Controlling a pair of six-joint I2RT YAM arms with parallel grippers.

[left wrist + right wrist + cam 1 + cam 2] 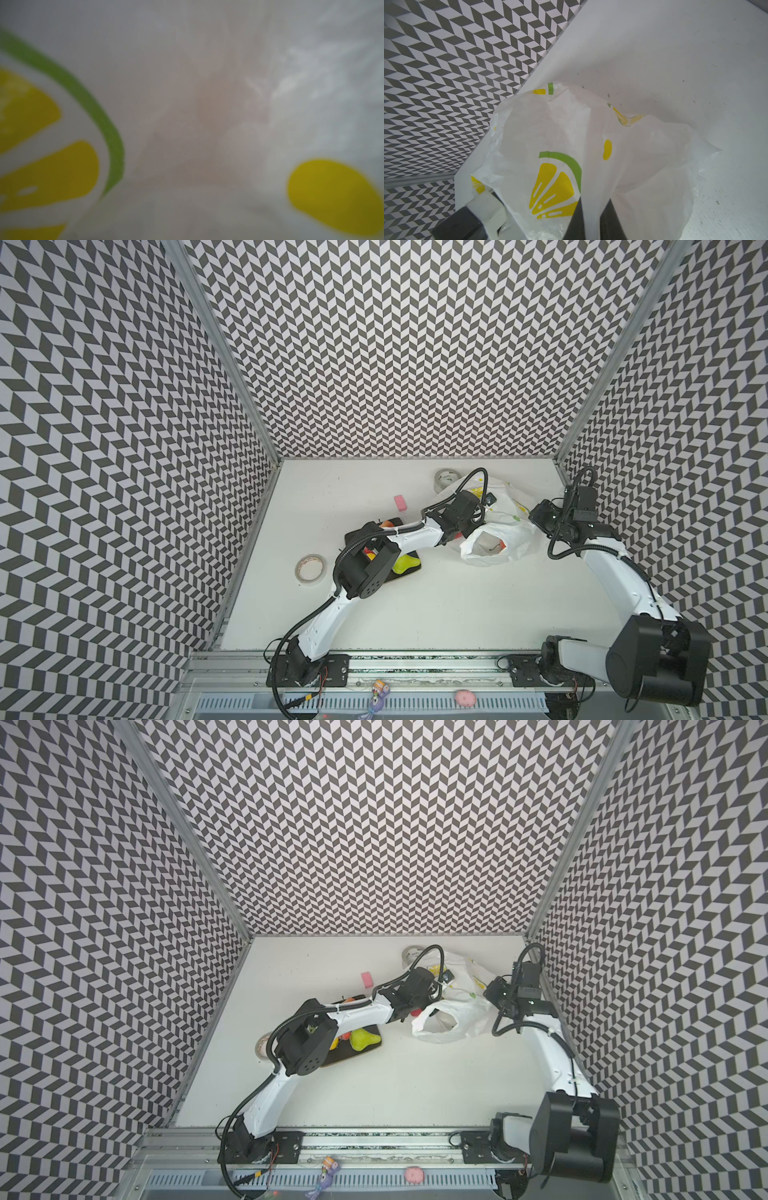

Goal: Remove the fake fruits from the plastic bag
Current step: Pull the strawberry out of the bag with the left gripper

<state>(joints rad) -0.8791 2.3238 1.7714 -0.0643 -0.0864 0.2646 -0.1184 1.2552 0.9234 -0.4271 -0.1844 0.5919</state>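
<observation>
Far right on bench [457, 614]: plastic bag [505, 531], tape roll [445, 480] behind it. Left of bag: tray [353, 1055] holding fake fruits [405, 563]; second roll [310, 568] left of tray.

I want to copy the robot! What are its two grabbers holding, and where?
The right gripper pinches a fold of the thin white lemon-print plastic bag. The left gripper has its jaws hidden by the bag: cannot tell.

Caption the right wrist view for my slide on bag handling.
Right gripper pinches a fold of the lemon-print plastic bag, white table behind.
</observation>
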